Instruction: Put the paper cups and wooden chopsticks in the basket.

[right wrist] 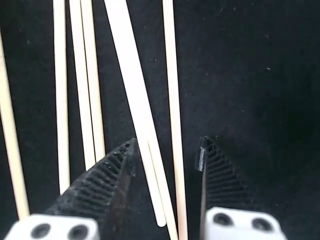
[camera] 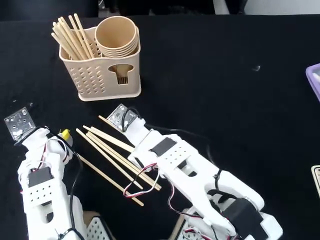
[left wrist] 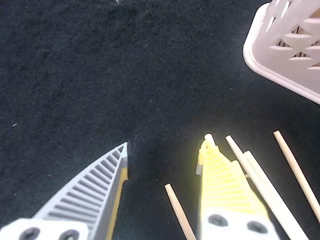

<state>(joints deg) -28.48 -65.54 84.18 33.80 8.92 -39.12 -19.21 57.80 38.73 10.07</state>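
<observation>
– Between the jaws of the right tool (right wrist: 167, 145), three of the loose sticks (right wrist: 136, 110); jaws apart, nothing clamped yet.

– How do they lie?

– Lengthwise, running straight out ahead of the tool; so the jaws would close across them, not along them; two touching, parting at their near ends, and a thin one beside them, more lying outside the jaws.

– And from above?

– A fan of sticks on the black bench (camera: 225, 75), slanting from just in front of the basket (camera: 95, 77) back under the right arm; right is plainly the nearer arm.

– The left tool (left wrist: 166, 142)?

– Jaws apart too, empty, low over the bench; one stick end lies between them, the rest just past its yellow finger (left wrist: 220, 185); second choice, I'd say.

– Where's the basket?

– Beyond the sticks, away from both arms, more to the left arm's side; cups (camera: 116, 34) stacked in one compartment, a bundle (camera: 72, 37) of sticks upright in the other.

– So what's left?

– By my reckoning only the loose ones; the pinch looks lined up, but three sticks in one bite may splay or slip; after the lift, the carry would go forward and toward the left arm's side.
</observation>
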